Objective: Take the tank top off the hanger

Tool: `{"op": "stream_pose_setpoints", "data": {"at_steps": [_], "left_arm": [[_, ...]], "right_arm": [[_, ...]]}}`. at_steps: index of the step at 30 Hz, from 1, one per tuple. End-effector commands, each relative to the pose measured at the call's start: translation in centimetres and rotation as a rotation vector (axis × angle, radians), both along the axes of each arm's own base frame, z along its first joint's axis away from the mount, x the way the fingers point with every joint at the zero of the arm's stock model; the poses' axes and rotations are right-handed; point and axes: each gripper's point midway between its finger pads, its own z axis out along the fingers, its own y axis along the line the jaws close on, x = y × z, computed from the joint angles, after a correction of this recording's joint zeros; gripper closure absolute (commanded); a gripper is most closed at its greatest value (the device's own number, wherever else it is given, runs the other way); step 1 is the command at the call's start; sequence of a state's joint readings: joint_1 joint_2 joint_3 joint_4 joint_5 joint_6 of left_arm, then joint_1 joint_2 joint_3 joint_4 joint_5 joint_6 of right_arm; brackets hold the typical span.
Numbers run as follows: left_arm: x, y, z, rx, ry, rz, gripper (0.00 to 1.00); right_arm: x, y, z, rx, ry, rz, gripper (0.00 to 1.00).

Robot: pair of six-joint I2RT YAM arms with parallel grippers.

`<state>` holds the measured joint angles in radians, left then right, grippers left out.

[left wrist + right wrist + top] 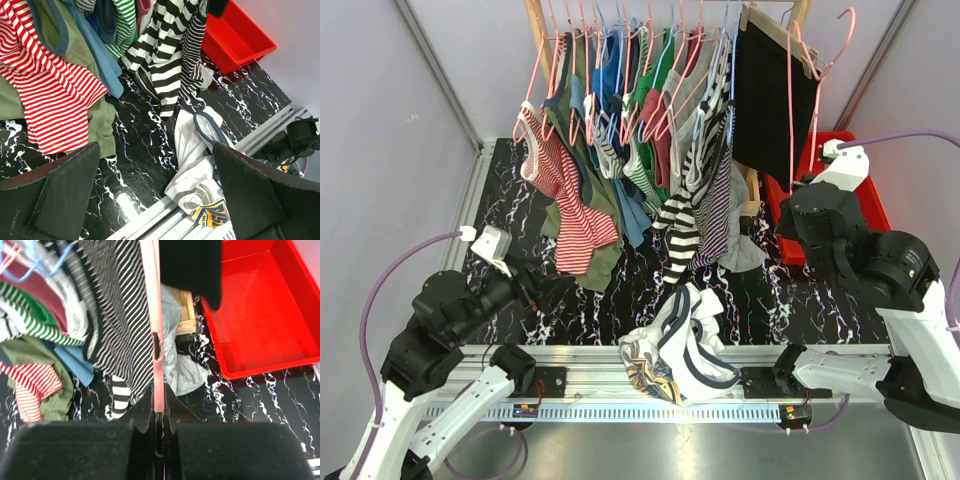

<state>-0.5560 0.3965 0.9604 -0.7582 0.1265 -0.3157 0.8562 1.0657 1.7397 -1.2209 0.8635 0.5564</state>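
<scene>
My right arm reaches up and forward toward the rack. My right jaws are clamped tight on the thin pink hanger, which runs straight up from between them. The black tank top hangs just above and to the right of those jaws, against the hanger. My left arm hovers well above the bench. My left jaws are spread wide and hold nothing, with a crumpled white shirt ahead of them.

From above, the right gripper shows against the red tray. Up close the hanger blurs, and the black top runs off the upper edge.
</scene>
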Motion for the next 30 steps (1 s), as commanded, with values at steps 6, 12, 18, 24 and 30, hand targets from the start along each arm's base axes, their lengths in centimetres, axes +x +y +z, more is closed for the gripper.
{"op": "stream_pose_setpoints", "data": {"at_steps": [6, 12, 18, 24, 30], "left_arm": [[0.1, -0.7, 1.7, -0.045, -0.03, -0.023, 0.01], [-0.1, -0.5, 1.8, -0.047, -0.032, -0.021, 0.01], [-0.3, -0.4, 1.9, -0.047, -0.04, -0.022, 0.01], [-0.6, -0.1, 1.8, -0.045, -0.046, -0.017, 0.01], [-0.7, 0.3, 1.9, -0.041, -0.056, -0.004, 0.01]], "right_arm": [[-0.1, 2.4, 0.4, -0.046, 0.004, 0.186, 1.0], [0.4, 2.7, 0.9, -0.068, -0.004, 0.188, 1.0], [2.5, 3.9, -0.9, -0.126, 0.093, 0.165, 1.0], [6.4, 3.0, -0.7, -0.087, 0.098, 0.131, 1.0], [7.3, 3.1, 0.2, -0.073, 0.064, 0.134, 1.0]]}}
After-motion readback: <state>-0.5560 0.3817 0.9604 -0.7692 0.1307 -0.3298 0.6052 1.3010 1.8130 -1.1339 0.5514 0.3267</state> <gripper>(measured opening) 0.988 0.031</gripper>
